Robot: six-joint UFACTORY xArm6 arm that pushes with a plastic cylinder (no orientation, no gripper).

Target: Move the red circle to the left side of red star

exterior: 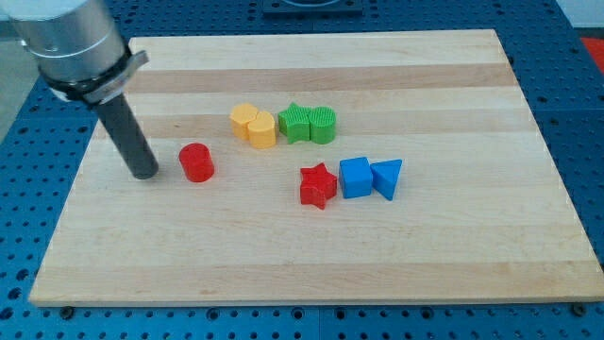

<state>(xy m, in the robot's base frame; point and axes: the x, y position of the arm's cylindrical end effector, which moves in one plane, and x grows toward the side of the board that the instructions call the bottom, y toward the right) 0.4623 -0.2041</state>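
One short gap is all that separates my tip (144, 174) from the small red cylindrical block, the red circle (197, 162), which lies just toward the view's right of it on the pale wooden worktop (283, 264). The end effector is a plain dark rod with nothing to open or close, so no grasping state applies; its lower end is seen resting on the board in the left-hand half, nearer the left edge than the centre, touching no block.

The red circle stands alone, well apart from its goal. The red star-shaped block (318, 185) is found further toward the right edge and slightly nearer the bottom edge, with open board between the two. Tip, circle and star are thus lined up roughly left to right, the line dipping a little toward the bottom edge, which is judged favourable: a push toward the right, angled slightly downward, should carry the circle to the star's left side.

Just right of the star, a blue cube (355, 177) and a blue triangular block (387, 178) are set close together, so an overlong push is judged likely to disturb all three.
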